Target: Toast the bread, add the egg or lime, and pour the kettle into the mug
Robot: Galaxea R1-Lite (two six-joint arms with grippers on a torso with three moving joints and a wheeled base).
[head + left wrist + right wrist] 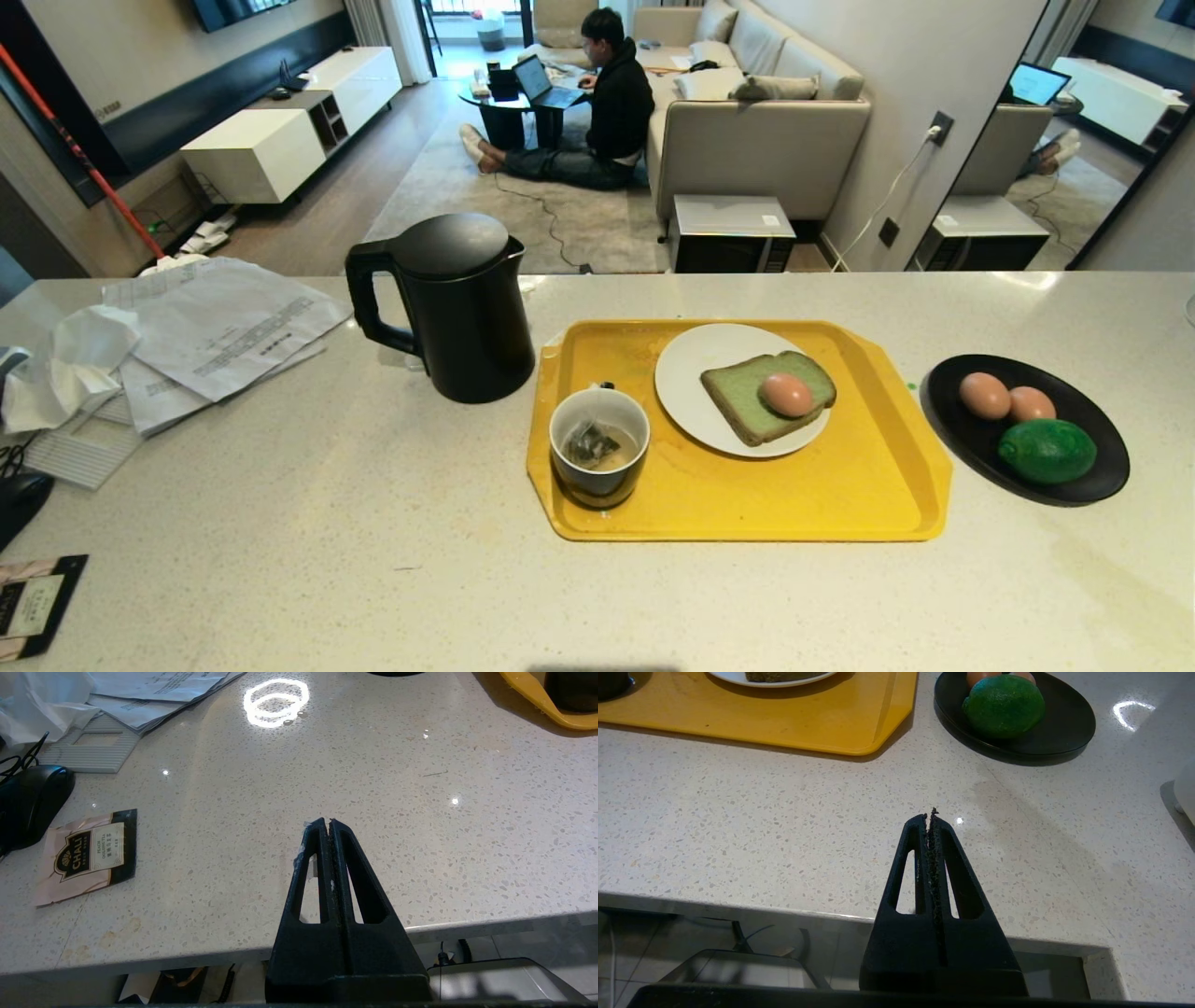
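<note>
Black and pressed tip to tip, the right gripper [929, 816] holds nothing and hangs over the near edge of the speckled stone counter [784, 826]; the left gripper [325, 823] is likewise closed and empty over the same edge. Outward from the right gripper in its wrist view, the lime [1003, 704] sits at the upper right of the frame on a black dish [1069, 723], and the corner of the yellow tray [859, 728] lies at the upper left. In the head view neither arm shows. There the bread [747, 397] lies flat on a white plate [681, 383] at frame centre, its long side slanting up to the right, with an egg [787, 395] resting on top of it. The mug [598, 455], a tea bag and liquid inside, stands on the tray's lower left corner. The kettle [462, 303] stands just left of the tray, handle to frame left, so it lies on the left gripper's side. Judging by this layout, every part of the task looks done.
</note>
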